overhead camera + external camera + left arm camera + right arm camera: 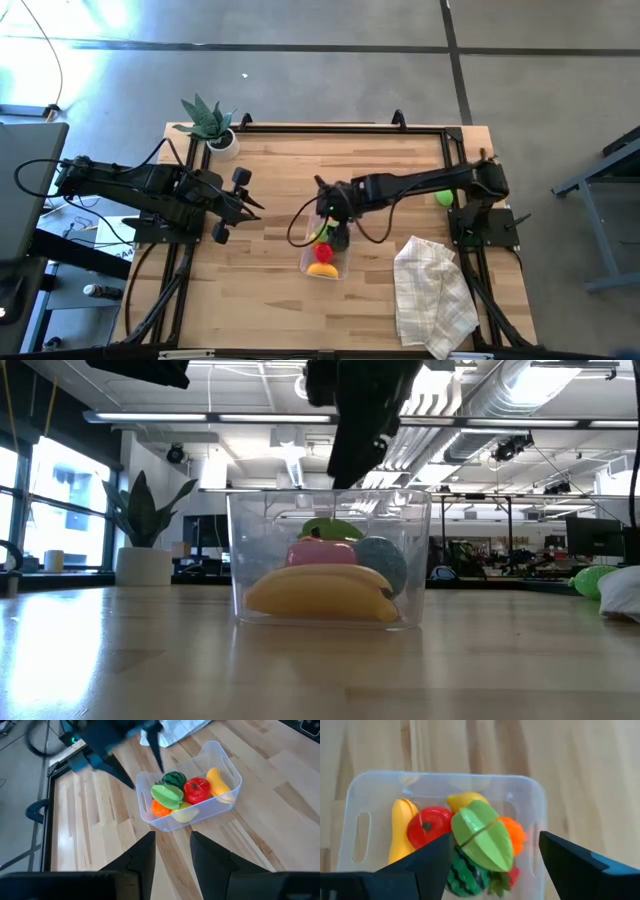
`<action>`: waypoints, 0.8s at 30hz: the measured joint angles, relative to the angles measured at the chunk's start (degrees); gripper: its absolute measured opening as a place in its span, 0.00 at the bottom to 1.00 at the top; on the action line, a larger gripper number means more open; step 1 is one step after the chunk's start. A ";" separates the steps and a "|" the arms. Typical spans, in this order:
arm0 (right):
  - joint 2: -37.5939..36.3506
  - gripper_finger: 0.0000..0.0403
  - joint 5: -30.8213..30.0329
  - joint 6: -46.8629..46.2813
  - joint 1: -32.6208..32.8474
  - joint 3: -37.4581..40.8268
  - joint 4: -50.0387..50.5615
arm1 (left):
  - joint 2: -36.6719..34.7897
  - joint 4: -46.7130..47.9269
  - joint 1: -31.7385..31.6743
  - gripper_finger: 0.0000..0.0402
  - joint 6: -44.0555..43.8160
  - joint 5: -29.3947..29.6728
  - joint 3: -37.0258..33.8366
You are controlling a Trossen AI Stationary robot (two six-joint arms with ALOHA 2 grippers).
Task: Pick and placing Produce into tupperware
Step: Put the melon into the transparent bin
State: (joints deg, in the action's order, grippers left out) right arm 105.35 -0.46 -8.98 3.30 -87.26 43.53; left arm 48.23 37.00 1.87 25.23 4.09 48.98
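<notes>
The clear tupperware (326, 257) stands mid-table, holding a yellow banana (400, 832), a red piece (426, 826), a lemon (465, 799), an orange piece (514, 831), a striped watermelon (464, 877) and a green piece (482, 840) lying on top of the heap. My right gripper (495, 840) hovers open just above the tub's far end (333, 222), its fingers either side of the green piece without touching it. My left gripper (172, 850) waits mostly shut toward the table's left (240, 205), pointed at the tub (190, 795). One more green piece (443, 198) lies on the table by the right arm's base.
A white checked cloth (432, 295) lies crumpled at the near right. A spiky potted plant (212, 125) stands at the far left corner. A black frame (340, 126) runs along the table's far edge. Bare wood lies between the left gripper and the tub.
</notes>
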 joint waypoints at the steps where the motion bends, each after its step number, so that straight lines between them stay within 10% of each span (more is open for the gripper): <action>1: -0.89 0.71 -0.83 -0.61 -0.14 0.00 0.83 | 0.00 0.01 0.00 0.28 0.00 -0.01 -0.01; 24: -11.00 0.71 -15.07 -5.08 -5.68 0.00 30.81 | 0.00 0.02 0.00 0.28 0.00 -0.01 0.01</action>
State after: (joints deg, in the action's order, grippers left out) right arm 94.35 -15.53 -14.06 -2.38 -87.26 74.34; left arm 48.23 37.01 1.87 25.23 4.08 48.99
